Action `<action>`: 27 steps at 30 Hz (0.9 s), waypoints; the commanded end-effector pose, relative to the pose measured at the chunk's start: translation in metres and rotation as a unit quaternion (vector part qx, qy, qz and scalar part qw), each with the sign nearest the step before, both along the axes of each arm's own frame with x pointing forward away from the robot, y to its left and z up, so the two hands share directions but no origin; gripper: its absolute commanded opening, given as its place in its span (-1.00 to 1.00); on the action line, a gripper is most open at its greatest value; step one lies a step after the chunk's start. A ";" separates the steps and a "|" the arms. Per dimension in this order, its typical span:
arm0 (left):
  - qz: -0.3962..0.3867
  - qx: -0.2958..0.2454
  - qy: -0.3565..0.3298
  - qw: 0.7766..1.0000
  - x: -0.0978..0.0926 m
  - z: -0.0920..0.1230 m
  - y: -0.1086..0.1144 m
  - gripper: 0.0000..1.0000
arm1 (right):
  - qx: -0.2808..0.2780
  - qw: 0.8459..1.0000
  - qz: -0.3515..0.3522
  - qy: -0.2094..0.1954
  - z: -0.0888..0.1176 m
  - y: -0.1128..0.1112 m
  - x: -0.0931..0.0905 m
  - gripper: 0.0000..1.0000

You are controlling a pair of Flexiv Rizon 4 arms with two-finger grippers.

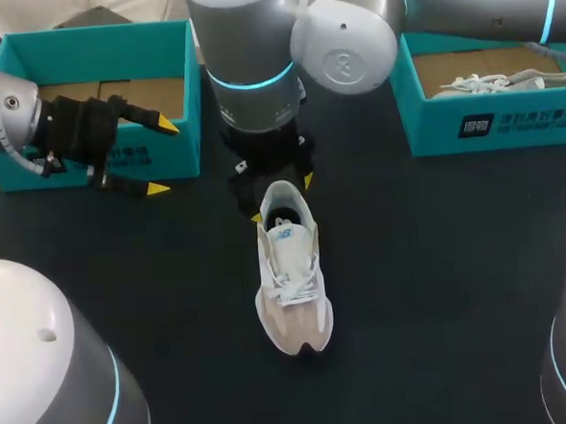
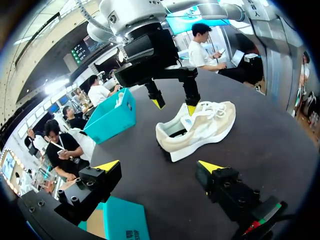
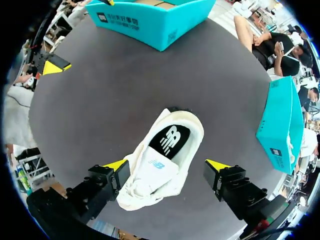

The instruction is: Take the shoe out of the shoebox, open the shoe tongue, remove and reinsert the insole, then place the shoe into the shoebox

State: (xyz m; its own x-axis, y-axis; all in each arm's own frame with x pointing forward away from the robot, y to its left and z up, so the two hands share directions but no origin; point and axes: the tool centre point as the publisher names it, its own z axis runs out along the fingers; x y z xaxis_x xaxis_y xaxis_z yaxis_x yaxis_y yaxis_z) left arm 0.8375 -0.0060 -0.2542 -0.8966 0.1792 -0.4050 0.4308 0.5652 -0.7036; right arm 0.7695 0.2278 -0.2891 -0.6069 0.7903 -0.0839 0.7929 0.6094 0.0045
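Right claw, fingers wide, straddling the heel of the white shoe on the bench; left claw, likewise wide, near a teal shoebox.

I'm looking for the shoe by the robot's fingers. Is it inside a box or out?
Out. The shoe stands upright on the black table, clear of the left box and the right box.
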 end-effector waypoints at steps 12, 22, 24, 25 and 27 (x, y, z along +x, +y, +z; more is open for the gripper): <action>0.000 0.002 0.000 1.000 -0.001 0.001 -0.001 1.00 | -0.064 0.912 0.406 -0.024 -0.009 0.005 0.050 1.00; 0.000 0.002 0.000 1.000 -0.001 0.001 -0.001 1.00 | -0.071 0.896 0.437 -0.031 -0.033 -0.003 0.068 1.00; 0.000 0.002 0.000 1.000 -0.001 0.001 -0.001 1.00 | -0.069 0.898 0.434 -0.032 -0.040 -0.005 0.069 1.00; 0.000 0.002 0.000 1.000 -0.001 0.001 -0.001 1.00 | -0.070 0.899 0.431 -0.032 -0.043 -0.006 0.070 1.00; 0.000 0.002 0.000 1.000 -0.001 0.001 -0.001 1.00 | -0.064 0.904 0.421 -0.037 -0.049 -0.008 0.074 1.00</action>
State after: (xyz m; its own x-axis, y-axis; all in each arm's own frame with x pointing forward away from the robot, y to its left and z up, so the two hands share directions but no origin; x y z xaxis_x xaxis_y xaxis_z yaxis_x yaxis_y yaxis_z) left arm 0.8375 -0.0062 -0.2541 -0.8965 0.1794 -0.4051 0.4310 0.5651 -0.7035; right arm 0.8423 0.2240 -0.3279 -0.9790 0.0193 -0.2032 0.0387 0.9950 -0.0917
